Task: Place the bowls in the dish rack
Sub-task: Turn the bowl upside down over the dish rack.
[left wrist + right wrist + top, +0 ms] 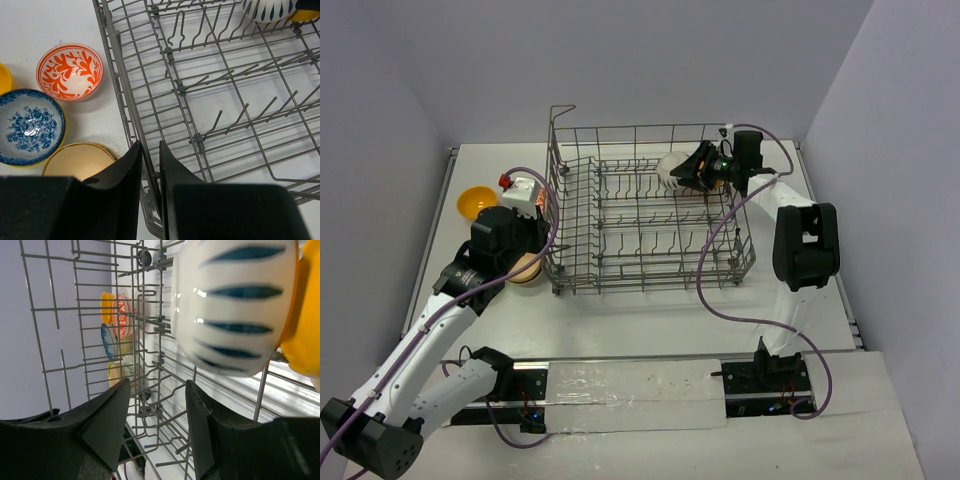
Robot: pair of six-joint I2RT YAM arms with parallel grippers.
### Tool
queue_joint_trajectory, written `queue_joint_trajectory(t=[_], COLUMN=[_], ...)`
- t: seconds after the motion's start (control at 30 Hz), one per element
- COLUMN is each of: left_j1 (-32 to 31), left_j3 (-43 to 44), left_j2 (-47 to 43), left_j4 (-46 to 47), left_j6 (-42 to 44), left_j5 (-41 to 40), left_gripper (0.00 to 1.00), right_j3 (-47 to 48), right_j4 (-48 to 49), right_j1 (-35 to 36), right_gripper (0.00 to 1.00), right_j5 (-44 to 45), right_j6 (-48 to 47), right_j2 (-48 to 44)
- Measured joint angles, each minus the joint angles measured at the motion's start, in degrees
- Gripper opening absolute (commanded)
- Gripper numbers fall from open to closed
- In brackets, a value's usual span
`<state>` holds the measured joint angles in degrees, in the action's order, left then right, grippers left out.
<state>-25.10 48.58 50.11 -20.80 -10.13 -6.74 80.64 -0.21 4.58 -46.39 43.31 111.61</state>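
The grey wire dish rack [620, 283] fills the table's middle. My left gripper [542, 236] is at its left wall; in the left wrist view the fingers [134, 165] are shut on the rack's rim wire [120, 85]. Beside it lie a red-and-white bowl [69, 71], a blue-patterned bowl [29, 127], a tan bowl [75, 161] and an orange-yellow bowl [475, 203]. My right gripper [692, 170] is open and empty just short of the white striped bowl [235, 305], which stands on edge in the rack against another orange-yellow bowl [302, 340].
The rack's raised corner handle [561, 110] stands at its far left. Grey walls close in on the left, the back and the right. A purple cable [715, 240] hangs from the right arm over the rack's right side.
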Motion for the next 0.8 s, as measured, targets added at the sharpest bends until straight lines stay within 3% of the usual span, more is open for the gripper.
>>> queue_joint_trajectory(t=[0.53,0.67,0.8], left_j1=[-0.1,-0.1,-0.5], left_j3=[-0.1,-0.1,-0.1], left_j2=[0.0,0.0,0.1], left_j4=[0.0,0.0,-0.4], left_j6=[0.0,-0.1,-0.1], left_j5=[0.0,-0.5,-1.1], left_gripper=[0.02,0.17,0.42], right_j3=[0.6,3.3,5.2], right_j4=[-8.6,-13.9,-17.7], right_j1=[-0.2,0.5,3.5], right_gripper=[0.56,0.56,0.57], right_j5=[4.0,8.3,14.2], right_j6=[-7.7,-14.1,-20.7], right_j2=[-7.3,-10.3,-16.0])
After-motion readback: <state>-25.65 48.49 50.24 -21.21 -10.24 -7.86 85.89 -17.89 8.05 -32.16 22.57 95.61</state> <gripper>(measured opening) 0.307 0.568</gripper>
